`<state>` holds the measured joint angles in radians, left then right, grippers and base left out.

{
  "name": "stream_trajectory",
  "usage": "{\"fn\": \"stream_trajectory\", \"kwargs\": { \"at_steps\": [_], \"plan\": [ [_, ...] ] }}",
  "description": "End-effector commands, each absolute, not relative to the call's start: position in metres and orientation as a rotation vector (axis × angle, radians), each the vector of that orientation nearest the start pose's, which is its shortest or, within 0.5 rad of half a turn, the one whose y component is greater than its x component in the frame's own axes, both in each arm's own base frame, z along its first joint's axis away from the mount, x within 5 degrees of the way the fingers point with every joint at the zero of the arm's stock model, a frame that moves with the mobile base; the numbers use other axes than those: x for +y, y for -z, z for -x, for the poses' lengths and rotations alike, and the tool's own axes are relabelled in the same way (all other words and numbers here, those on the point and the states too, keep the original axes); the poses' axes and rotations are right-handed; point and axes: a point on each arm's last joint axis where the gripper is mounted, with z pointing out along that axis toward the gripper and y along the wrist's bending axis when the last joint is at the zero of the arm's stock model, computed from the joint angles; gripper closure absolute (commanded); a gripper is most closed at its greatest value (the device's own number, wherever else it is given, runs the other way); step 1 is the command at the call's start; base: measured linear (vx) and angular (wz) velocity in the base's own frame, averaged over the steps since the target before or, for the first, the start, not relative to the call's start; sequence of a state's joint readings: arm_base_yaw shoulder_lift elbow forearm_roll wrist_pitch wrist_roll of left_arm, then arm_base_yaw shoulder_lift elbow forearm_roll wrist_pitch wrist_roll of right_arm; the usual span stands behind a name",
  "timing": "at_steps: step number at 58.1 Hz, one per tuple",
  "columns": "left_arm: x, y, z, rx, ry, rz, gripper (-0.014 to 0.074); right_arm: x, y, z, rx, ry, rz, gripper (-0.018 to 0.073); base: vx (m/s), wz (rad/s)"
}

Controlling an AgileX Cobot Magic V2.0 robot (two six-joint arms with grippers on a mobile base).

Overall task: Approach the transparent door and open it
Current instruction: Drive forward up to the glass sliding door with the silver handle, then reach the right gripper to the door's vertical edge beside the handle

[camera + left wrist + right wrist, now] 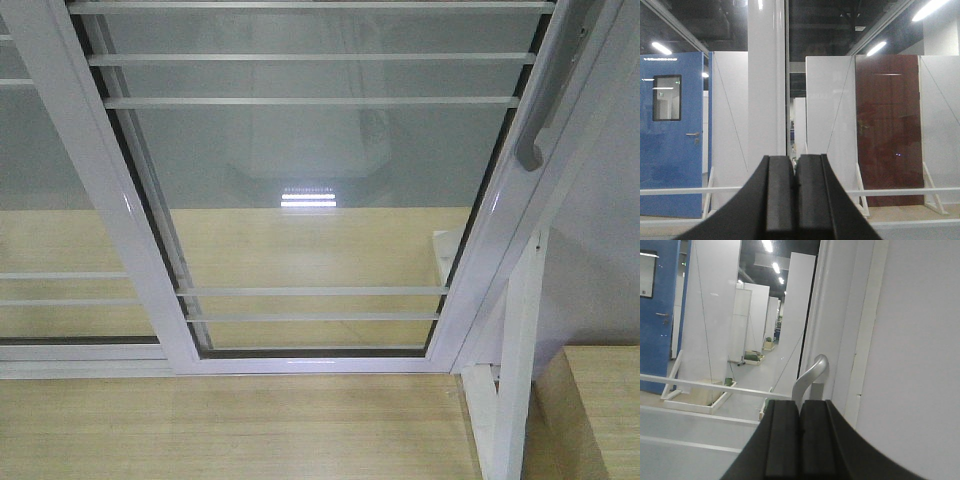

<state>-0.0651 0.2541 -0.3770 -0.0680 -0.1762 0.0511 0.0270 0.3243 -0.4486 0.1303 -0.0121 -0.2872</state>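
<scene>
At the far left of our front view the handle-less panel [60, 250] runs off the edge, overlapped by the left stile of the transparent door [310, 180]. The door fills the middle of the view directly before us, leaning in the picture, with its top cut off above. Its bottom rail meets the pale wooden floor [250, 430], which lies bare in front of us. On the door's right stile sits the curved grey handle [545, 90], showing only its lower end. Just right of that stile stands a white post [515, 380], so room there is tight. In the left wrist view our left gripper [795, 170] has its fingers clenched pad to pad, facing a white upright [766, 80] close ahead. Through the glass we see a blue door [670, 135] on the left and a red-brown door [887, 130] on the right, both well away. In the right wrist view our right gripper [800, 412] is likewise clenched on itself, just below the handle. We cannot tell whether they touch, because the fingers hide the handle's foot.
</scene>
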Motion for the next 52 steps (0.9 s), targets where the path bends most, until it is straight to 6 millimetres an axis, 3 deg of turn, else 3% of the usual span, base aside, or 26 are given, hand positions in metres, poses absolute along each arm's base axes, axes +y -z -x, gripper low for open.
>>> {"fn": "stream_trajectory", "kwargs": {
  "at_steps": [1,12,21,28,39,45,52],
  "plan": [
    [-0.004,-0.367,-0.082,1.163,0.070,-0.012,0.0594,0.001,-0.362,-0.098,1.286,0.150,0.120,0.0559,0.00,0.00],
    [-0.007,-0.357,-0.131,1.297,0.063,-0.013,0.0592,0.001,-0.342,-0.141,1.448,0.138,0.122,0.0557,0.00,0.00],
    [-0.009,-0.341,-0.157,1.409,0.059,-0.016,0.0589,0.002,-0.321,-0.170,1.579,0.136,0.136,0.0519,0.00,0.00],
    [-0.010,-0.332,-0.168,1.459,0.061,-0.013,0.0559,0.002,-0.310,-0.185,1.629,0.155,0.160,0.0433,0.00,0.00],
    [-0.010,-0.322,-0.178,1.521,0.060,-0.016,0.0428,0.001,-0.301,-0.204,1.611,0.160,0.138,0.0214,0.00,0.00],
    [-0.011,-0.319,-0.182,1.536,0.059,-0.016,0.0318,0.000,-0.299,-0.214,1.566,0.147,0.099,0.0155,0.00,0.00],
    [-0.011,-0.318,-0.184,1.541,0.060,-0.017,0.0225,0.000,-0.293,-0.228,1.527,0.124,0.053,0.0152,0.00,0.00]
  ]
}}
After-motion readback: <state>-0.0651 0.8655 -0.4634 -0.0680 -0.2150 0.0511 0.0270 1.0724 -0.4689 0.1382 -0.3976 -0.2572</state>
